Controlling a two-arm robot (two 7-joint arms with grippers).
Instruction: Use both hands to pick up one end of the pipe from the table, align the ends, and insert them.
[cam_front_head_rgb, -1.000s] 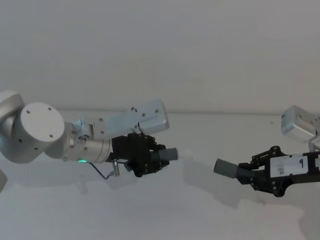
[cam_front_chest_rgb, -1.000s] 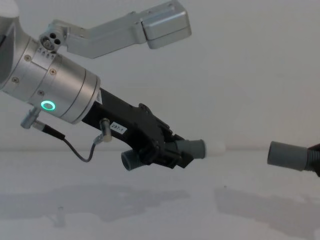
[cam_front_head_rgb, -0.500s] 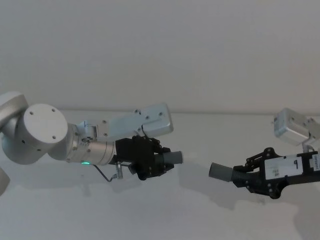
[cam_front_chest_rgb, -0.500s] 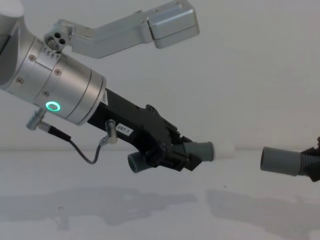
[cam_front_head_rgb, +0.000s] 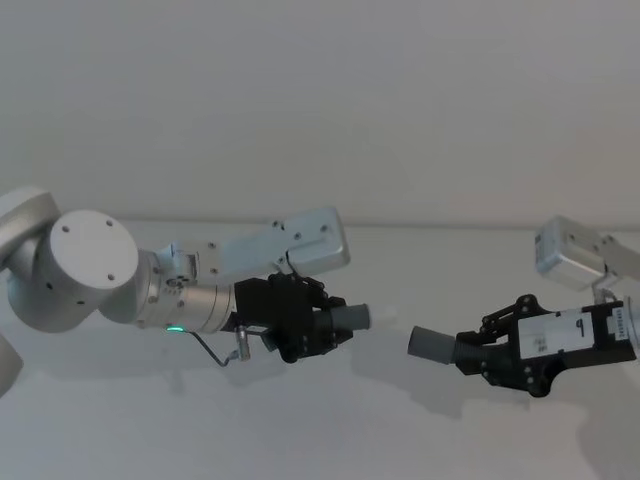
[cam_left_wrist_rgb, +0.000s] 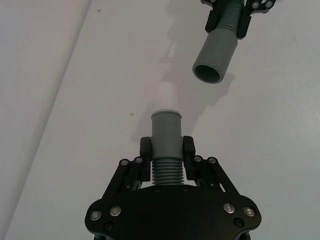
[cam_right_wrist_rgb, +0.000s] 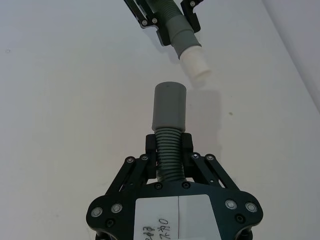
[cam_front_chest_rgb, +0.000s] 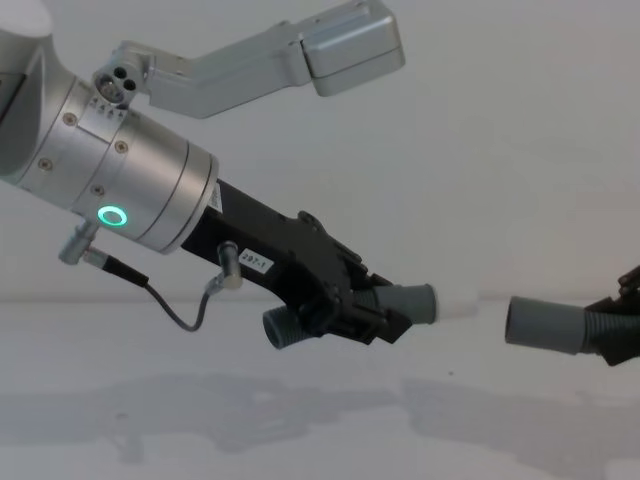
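Both pipe pieces hang in the air above the white table (cam_front_head_rgb: 330, 440). My left gripper (cam_front_head_rgb: 318, 328) (cam_left_wrist_rgb: 166, 150) (cam_front_chest_rgb: 372, 310) is shut on the ribbed part of one grey piece (cam_left_wrist_rgb: 166, 132) (cam_front_chest_rgb: 405, 302), whose collar ends in a white tip (cam_front_chest_rgb: 458, 303) (cam_right_wrist_rgb: 194, 63) pointing right. My right gripper (cam_front_head_rgb: 480, 350) (cam_right_wrist_rgb: 169, 145) is shut on the ribbed neck of the other grey piece (cam_front_head_rgb: 432, 343) (cam_right_wrist_rgb: 169, 110) (cam_front_chest_rgb: 545, 324), its round open mouth (cam_left_wrist_rgb: 207, 74) facing left. The two ends face each other across a small gap, nearly in line.
A plain pale wall (cam_front_head_rgb: 320, 100) rises behind the table. The silver left arm with its green light ring (cam_front_chest_rgb: 112, 215) fills the left side; a silver camera block (cam_front_head_rgb: 565, 252) sits above the right gripper.
Both grippers have moved toward each other with their pieces. The gap between the white tip and the grey mouth has shrunk.
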